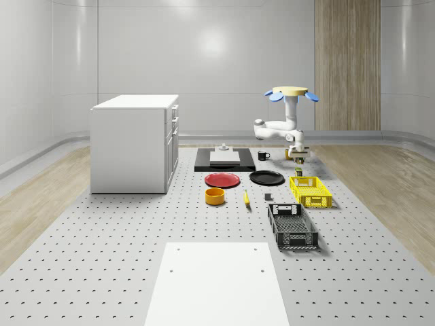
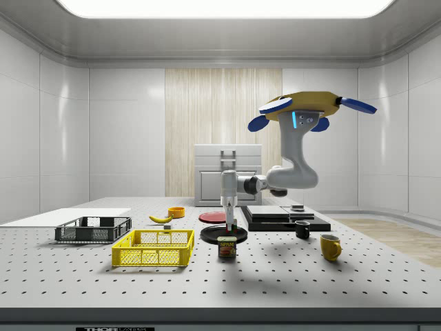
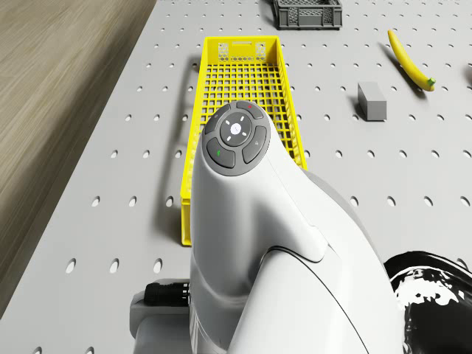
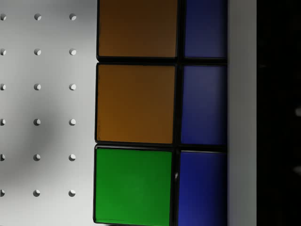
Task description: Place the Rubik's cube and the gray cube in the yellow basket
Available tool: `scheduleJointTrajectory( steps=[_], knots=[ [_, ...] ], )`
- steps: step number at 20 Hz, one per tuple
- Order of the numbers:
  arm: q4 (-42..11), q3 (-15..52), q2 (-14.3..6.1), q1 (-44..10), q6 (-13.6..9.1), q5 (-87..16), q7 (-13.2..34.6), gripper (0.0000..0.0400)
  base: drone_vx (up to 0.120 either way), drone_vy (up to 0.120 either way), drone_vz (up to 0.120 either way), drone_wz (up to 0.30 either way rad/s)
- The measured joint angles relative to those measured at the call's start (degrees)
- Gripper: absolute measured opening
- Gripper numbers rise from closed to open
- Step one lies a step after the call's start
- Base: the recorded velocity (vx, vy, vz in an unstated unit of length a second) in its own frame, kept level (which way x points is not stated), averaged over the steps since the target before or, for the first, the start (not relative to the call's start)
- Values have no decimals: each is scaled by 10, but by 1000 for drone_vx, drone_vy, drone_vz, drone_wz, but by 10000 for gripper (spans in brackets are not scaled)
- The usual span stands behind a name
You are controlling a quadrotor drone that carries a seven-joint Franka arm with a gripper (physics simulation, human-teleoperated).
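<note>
**benchrat:** Checking on the cube run, how far along was it at that frame?

**propwash:** Barely started, I'd say. The yellow basket [image 2: 153, 256] looked empty in what I could see of it, so neither piece was in. The Rubik's cube [image 2: 227, 246] was just beside the basket, on its right in the side view, and as far as I could judge it sat on the table [image 1: 102, 258]. The gray cube [image 3: 372, 100] was out on the table too, near the basket's other long side and apart from it. So both drops were left to do, and the Rubik's cube was the one being worked on.

**benchrat:** And the robot? Did it have hold of it?

**propwash:** The drone [image 2: 306, 103] hovered above the table, off to the side view's right of the Rubik's cube, resting on nothing. The arm [image 2: 293, 176] hung down from it, bent at the elbow toward the side view's left, and its last stretch dropped straight down. That put the gripper [image 2: 229, 231] pointing down right at the top of the Rubik's cube. The wrist view had orange, green and blue tiles up close. Whether the gripper was clamped on the cube or loose around it, I honestly couldn't tell. My guess is it was the grab step, with the lift and the carry over the basket to come.
</note>
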Motion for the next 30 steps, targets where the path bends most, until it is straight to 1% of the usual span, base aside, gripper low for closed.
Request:
scheduleJointTrajectory(
  steps=[14,29,30],
  knots=[
    [1,2,-21,-3,19,8,3,322,120,0,0,0],
    [1,4,-38,-6,35,15,5,322,120,0,0,0],
    [1,4,-39,-6,36,16,5,322,120,0,-120,0]
  ],
)
